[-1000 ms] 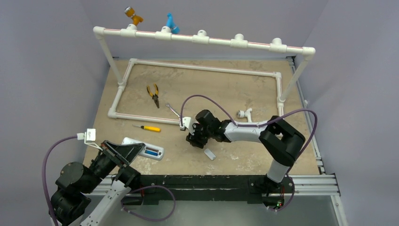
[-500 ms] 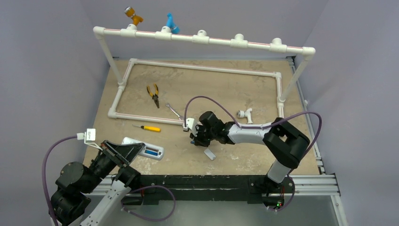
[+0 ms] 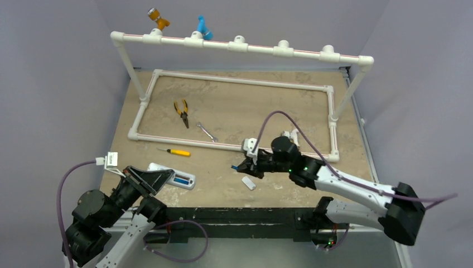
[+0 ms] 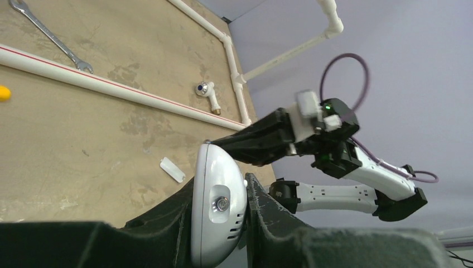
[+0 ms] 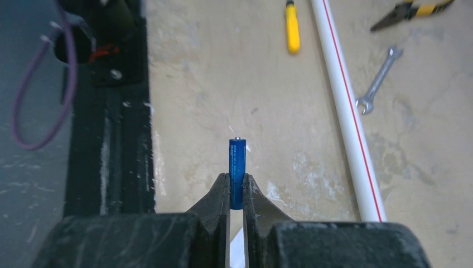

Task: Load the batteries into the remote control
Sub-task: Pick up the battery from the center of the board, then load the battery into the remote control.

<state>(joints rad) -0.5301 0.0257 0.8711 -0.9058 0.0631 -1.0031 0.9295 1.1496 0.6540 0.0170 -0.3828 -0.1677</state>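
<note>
The white remote control (image 3: 188,180) is held up above the near left of the table, with a bluish patch (image 3: 179,180) on its top. My left gripper (image 3: 160,175) is shut on its end; in the left wrist view the remote's rounded white end (image 4: 220,223) sits clamped between the black fingers (image 4: 262,206). My right gripper (image 3: 240,166) hangs over the table right of the remote and is shut on a slim blue battery (image 5: 237,162), which sticks out beyond the fingertips. I cannot make out a second battery.
A small white cover plate (image 3: 249,182) lies below the right gripper. A yellow-handled screwdriver (image 3: 177,152), a wrench (image 3: 207,132) and pliers (image 3: 182,111) lie near the white pipe frame (image 3: 167,139). A white pipe fitting (image 3: 290,134) lies behind the right arm.
My right arm has risen, lifting its gripper up from the table near the cover plate. The left arm and remote have barely moved.
</note>
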